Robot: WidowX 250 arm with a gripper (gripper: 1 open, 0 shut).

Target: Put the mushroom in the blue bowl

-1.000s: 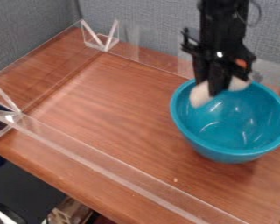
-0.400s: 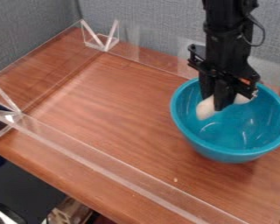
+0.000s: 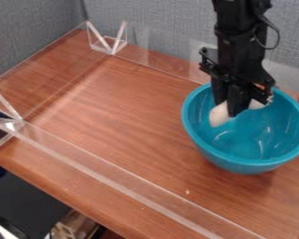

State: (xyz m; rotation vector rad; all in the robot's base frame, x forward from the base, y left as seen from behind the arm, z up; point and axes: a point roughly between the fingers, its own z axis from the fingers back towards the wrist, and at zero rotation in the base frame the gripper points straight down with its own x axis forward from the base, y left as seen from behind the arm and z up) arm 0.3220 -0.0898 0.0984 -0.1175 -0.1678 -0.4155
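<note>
Clamped in the gripper (image 3: 237,105) pointing almost straight down — the mushroom (image 3: 222,114), cream stem showing at the left of the fingertips. Hanging inside the blue bowl (image 3: 247,130), over its back-left part, bottom directly beneath — only releasing left, by the look of it

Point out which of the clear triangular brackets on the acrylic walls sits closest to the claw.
The far one, at the back corner by the grey wall. The other bracket is on the left wall, farther from the claw.

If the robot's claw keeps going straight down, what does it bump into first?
Probably the inside of the blue bowl. The gripper, shut on the mushroom, points down into it, though depth is hard to judge.
</note>
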